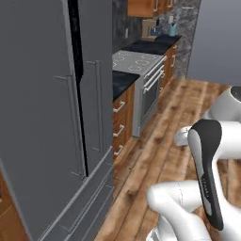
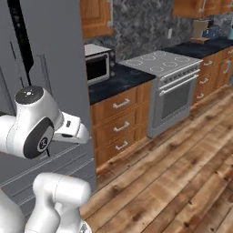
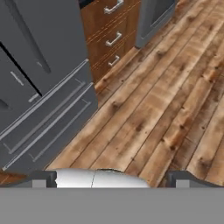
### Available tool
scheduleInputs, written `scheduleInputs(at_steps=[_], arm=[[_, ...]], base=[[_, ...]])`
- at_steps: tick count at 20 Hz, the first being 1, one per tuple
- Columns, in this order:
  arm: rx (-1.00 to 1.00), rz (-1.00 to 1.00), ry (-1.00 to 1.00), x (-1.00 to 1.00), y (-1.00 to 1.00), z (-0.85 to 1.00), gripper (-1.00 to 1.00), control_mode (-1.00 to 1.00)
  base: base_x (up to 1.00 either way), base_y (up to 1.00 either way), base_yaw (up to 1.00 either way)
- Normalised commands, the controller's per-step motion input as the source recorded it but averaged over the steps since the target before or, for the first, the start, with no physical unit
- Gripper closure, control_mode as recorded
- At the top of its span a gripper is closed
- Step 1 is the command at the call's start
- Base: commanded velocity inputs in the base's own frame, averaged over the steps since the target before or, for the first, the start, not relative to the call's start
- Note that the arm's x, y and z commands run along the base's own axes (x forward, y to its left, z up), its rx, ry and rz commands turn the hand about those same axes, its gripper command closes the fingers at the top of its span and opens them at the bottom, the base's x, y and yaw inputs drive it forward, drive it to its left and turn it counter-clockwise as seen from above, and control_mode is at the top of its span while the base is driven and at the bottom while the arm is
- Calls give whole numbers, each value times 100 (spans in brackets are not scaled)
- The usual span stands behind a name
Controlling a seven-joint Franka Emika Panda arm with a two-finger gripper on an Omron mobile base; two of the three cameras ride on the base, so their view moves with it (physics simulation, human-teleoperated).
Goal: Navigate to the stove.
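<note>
The stove (image 1: 137, 62) is a silver-grey range with white ring burner outlines on its flat top. It stands ahead along the left-hand cabinet run, past a section of dark counter. In the right base view the stove (image 2: 164, 63) sits right of centre, oven door and bar handles facing the floor. A lower corner of the stove (image 3: 154, 18) shows at the top of the hand view. My gripper (image 3: 113, 180) hangs over the wooden floor, open, nothing between its fingertips (image 3: 40, 179).
A tall grey fridge (image 1: 47, 117) stands close on my left, its drawers (image 3: 48, 127) near the hand. Wooden drawers (image 2: 120, 120) under a dark counter carry a small silver oven (image 2: 98, 63). Plank floor (image 1: 179, 113) runs ahead towards a grey wall (image 1: 216, 42).
</note>
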Motion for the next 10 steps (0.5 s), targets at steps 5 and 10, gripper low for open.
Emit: scheduleInputs(at_steps=[5, 10], arm=[[0, 0, 0, 0, 0, 0, -100, 100], [0, 0, 0, 0, 0, 0, -100, 100]], base=[[100, -99, 28], [100, -97, 42]])
